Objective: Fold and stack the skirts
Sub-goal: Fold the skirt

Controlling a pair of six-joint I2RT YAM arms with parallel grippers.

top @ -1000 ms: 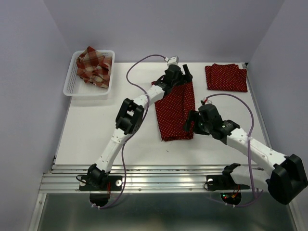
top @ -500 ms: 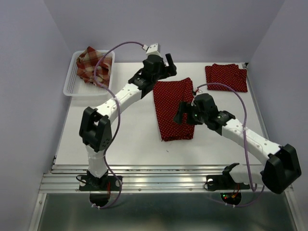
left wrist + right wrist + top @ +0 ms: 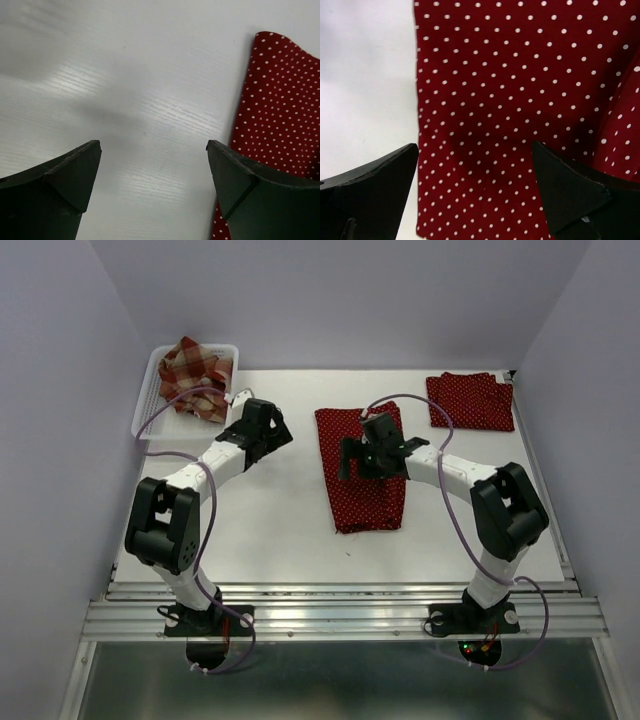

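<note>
A dark red polka-dot skirt (image 3: pixel 366 502) lies flat in a long folded strip at the table's middle. My right gripper (image 3: pixel 350 456) hovers open over its upper half; in the right wrist view the skirt (image 3: pixel 520 85) fills the gap between the spread fingers of the gripper (image 3: pixel 474 150). My left gripper (image 3: pixel 283 435) is open and empty over bare table, left of the skirt; in the left wrist view of the gripper (image 3: pixel 152 150), the skirt's edge (image 3: pixel 285 115) shows at the right. A second polka-dot skirt (image 3: pixel 470 400) lies folded at the back right. The plaid skirt (image 3: pixel 195 375) lies crumpled in the basket.
The white slotted basket (image 3: pixel 152 426) stands at the back left corner of the white table (image 3: pixel 230 520). Purple cables loop over both arms. Walls close in on the left, back and right.
My left gripper has swung left and toward the table's front from the skirt's far end to the bare table. My right gripper has moved up and left along the skirt, which now lies flat.
</note>
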